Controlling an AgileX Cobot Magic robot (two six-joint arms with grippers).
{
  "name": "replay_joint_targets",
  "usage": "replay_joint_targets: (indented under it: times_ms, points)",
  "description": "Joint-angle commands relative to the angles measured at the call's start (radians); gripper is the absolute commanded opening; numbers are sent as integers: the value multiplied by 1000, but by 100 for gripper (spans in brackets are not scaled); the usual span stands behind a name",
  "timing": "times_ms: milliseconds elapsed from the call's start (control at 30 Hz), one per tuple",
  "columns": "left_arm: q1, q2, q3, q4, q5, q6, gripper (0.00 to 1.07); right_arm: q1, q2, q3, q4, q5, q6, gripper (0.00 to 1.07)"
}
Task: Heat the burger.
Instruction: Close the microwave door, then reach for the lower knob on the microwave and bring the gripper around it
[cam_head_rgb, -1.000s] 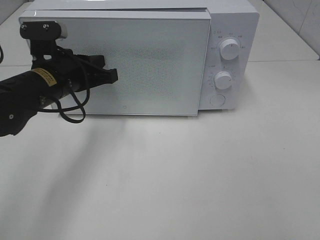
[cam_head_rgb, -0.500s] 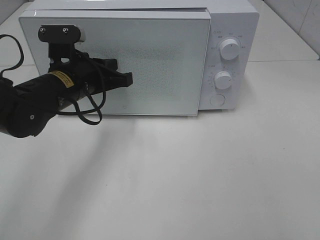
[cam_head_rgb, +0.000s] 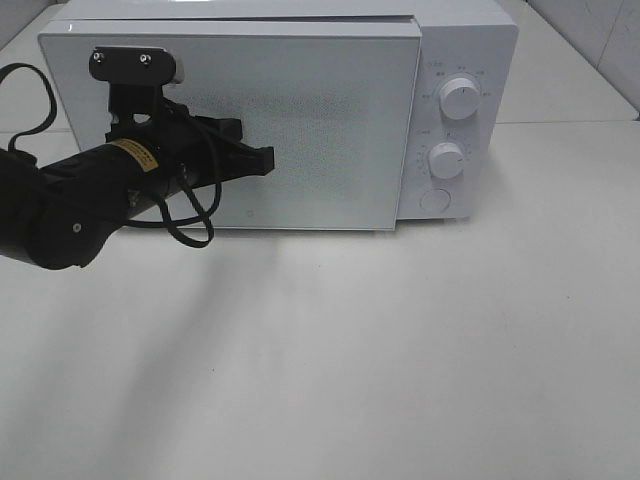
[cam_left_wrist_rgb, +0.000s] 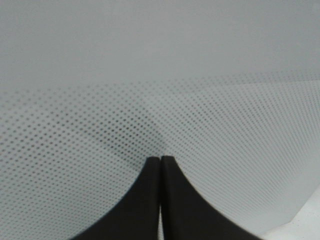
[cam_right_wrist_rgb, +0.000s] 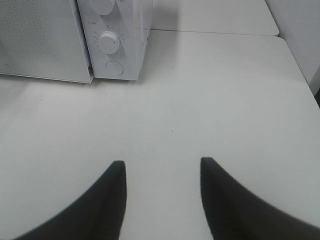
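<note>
The white microwave (cam_head_rgb: 470, 40) stands at the back of the table, its dotted glass door (cam_head_rgb: 330, 130) nearly flush with the front. The burger is hidden from every view. My left gripper (cam_head_rgb: 268, 158) is shut with nothing in it, its tip against the door's left-middle part. The left wrist view shows the shut fingertips (cam_left_wrist_rgb: 160, 159) meeting at the dotted door (cam_left_wrist_rgb: 150, 75). My right gripper (cam_right_wrist_rgb: 162, 167) is open and holds nothing. It hovers over the bare table in front of the microwave's control panel (cam_right_wrist_rgb: 117, 45), and it is outside the exterior high view.
Two round knobs (cam_head_rgb: 459, 98) (cam_head_rgb: 446, 160) and a round button (cam_head_rgb: 434, 200) sit on the panel right of the door. The white table (cam_head_rgb: 380, 350) stretches out in front. A black cable (cam_head_rgb: 185, 225) loops under the left arm.
The left arm has slid to the right across the door front, with its gripper staying shut. The door and the right gripper have not visibly moved.
</note>
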Motion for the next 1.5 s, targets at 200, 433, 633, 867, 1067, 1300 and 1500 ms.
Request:
replay_joint_targets:
  times_ms: [200,433,633,867,1067,1300,1500]
  points:
    - [5,51,-144,-61,-8,1,0,-2,-25,-1,3,-6,-9,49]
    - [-20,90,-217,-65,12,2,0,-2,-25,-1,3,-6,-9,49]
    - [-54,142,-306,-87,68,5,0,-2,-25,-1,3,-6,-9,49]
    - [-91,142,-354,-87,105,8,0,-2,-25,-1,3,-6,-9,49]
    - [-118,140,-355,-87,110,8,0,-2,-25,-1,3,-6,-9,49]
    - [-159,76,-355,-83,235,9,0,-2,-25,-1,3,-6,-9,49]
    - [-176,5,-355,-59,448,40,0,-2,-25,-1,3,-6,-9,49]
